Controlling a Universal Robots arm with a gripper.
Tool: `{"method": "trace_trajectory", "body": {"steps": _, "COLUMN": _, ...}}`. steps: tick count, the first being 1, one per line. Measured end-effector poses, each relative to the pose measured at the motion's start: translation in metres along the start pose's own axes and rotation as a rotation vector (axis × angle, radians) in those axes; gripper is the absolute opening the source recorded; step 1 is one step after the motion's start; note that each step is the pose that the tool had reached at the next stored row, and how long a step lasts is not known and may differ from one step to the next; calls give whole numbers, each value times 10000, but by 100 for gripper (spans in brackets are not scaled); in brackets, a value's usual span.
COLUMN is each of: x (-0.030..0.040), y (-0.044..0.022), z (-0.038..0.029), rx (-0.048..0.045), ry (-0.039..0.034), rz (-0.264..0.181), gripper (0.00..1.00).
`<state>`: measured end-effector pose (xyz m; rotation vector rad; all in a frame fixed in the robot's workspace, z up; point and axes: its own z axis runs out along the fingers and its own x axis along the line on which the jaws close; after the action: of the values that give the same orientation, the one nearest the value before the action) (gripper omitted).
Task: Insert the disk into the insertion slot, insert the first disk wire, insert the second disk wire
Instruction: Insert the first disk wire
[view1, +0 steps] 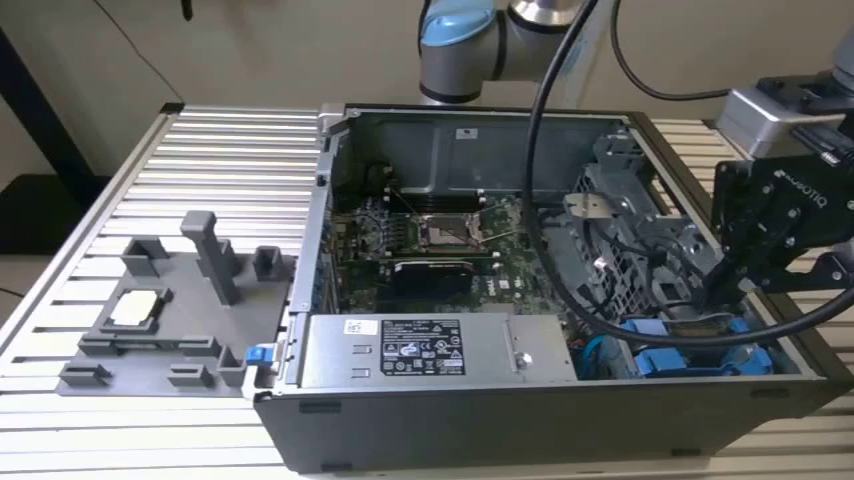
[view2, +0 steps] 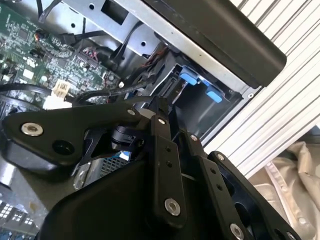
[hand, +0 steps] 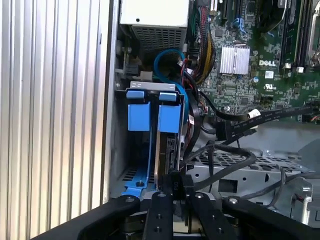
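one black wire plug (hand: 178, 181) sits clenched in the claw (hand: 176, 190), touching the disk (hand: 166, 147) in its insertion slot (hand: 121, 150).

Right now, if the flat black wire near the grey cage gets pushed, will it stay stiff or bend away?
The flat black wire would probably bend away: it lies in a loose curve near the cage, and its end seems unattached. It looks thin, so it is likely light. Its blocky plug should stay stiff.
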<state>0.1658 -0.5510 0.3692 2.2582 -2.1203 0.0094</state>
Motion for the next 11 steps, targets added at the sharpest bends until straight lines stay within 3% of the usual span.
{"method": "trace_trajectory", "body": {"steps": 2, "x": 6, "y": -7, "z": 1, "rx": -276, "ry": -30, "rz": -11, "gripper": 19}}
{"method": "trace_trajectory", "body": {"steps": 3, "x": 9, "y": -8, "z": 2, "rx": -372, "ry": -44, "rz": -14, "gripper": 19}}
{"method": "trace_trajectory", "body": {"steps": 8, "x": 11, "y": -8, "z": 3, "rx": -394, "ry": -69, "rz": -15, "gripper": 19}}
{"method": "trace_trajectory", "body": {"steps": 11, "x": 12, "y": -10, "z": 7, "rx": -363, "ry": -549, "rz": -9, "gripper": 19}}
